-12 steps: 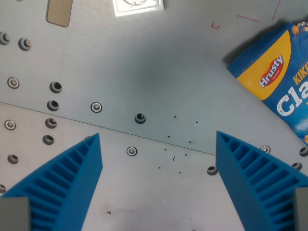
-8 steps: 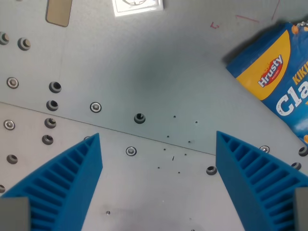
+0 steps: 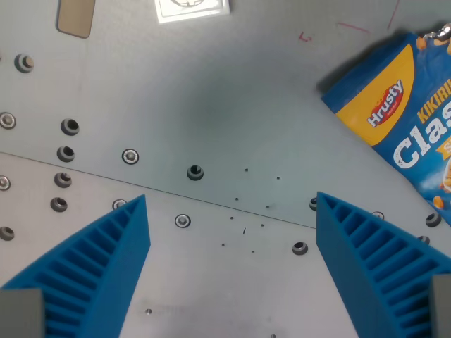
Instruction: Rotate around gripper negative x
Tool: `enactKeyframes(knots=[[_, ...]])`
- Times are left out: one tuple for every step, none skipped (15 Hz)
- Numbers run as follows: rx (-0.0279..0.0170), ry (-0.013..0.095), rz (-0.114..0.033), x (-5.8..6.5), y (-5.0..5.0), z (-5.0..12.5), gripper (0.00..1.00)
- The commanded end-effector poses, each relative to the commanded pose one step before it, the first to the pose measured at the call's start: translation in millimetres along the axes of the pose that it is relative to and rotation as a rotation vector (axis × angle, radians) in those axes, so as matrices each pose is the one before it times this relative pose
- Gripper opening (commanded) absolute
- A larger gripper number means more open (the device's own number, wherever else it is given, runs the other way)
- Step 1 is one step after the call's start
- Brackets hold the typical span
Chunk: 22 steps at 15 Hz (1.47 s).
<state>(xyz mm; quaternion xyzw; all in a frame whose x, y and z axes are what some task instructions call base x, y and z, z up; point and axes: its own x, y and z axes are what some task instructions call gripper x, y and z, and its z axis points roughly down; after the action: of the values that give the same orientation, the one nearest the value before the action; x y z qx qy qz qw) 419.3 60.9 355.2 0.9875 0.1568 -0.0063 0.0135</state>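
Blue ribbed fingers (image 3: pixel 99 271) of the tool (image 3: pixel 232 271) spread wide apart, gripping nothing — only bare grey metal table (image 3: pixel 211 91) between them. Task's thing: the tool itself, poised above the bolt-dotted plate. Risk from here: tilting too far and dipping a fingertip onto the table, or clipping the snack bag (image 3: pixel 402 120) at the wrist view's right. Beyond — a white label (image 3: pixel 192 8) and tan tag (image 3: pixel 74 15) at the far edge.
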Motion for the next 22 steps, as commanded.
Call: enactKeyframes(knots=[[-0.14947,0.0085,0.0066,-0.08,-2.64,-2.36,1.0],[-0.01333,0.0,0.0,0.0,0.0,0.0,1.0],[-0.01333,0.0,0.0,0.0,0.0,0.0,1.0],[-0.01333,0.0,0.0,0.0,0.0,0.0,1.0],[-0.01333,0.0,0.0,0.0,0.0,0.0,1.0],[-0.01333,0.0,0.0,0.0,0.0,0.0,1.0],[-0.01333,0.0,0.0,0.0,0.0,0.0,1.0],[-0.01333,0.0,0.0,0.0,0.0,0.0,1.0],[-0.01333,0.0,0.0,0.0,0.0,0.0,1.0],[-0.01333,0.0,0.0,0.0,0.0,0.0,1.0],[-0.01333,0.0,0.0,0.0,0.0,0.0,1.0],[-0.01333,0.0,0.0,0.0,0.0,0.0,1.0],[-0.01333,0.0,0.0,0.0,0.0,0.0,1.0],[-0.01333,0.0,0.0,0.0,0.0,0.0,1.0],[-0.01333,0.0,0.0,0.0,0.0,0.0,1.0],[-0.01333,0.0,0.0,0.0,0.0,0.0,1.0],[-0.01333,0.0,0.0,0.0,0.0,0.0,1.0],[-0.01333,0.0,0.0,0.0,0.0,0.0,1.0],[-0.01333,0.0,0.0,0.0,0.0,0.0,1.0],[-0.01333,0.0,0.0,0.0,0.0,0.0,1.0],[-0.01333,0.0,0.0,0.0,0.0,0.0,1.0],[-0.01333,0.0,0.0,0.0,0.0,0.0,1.0]])
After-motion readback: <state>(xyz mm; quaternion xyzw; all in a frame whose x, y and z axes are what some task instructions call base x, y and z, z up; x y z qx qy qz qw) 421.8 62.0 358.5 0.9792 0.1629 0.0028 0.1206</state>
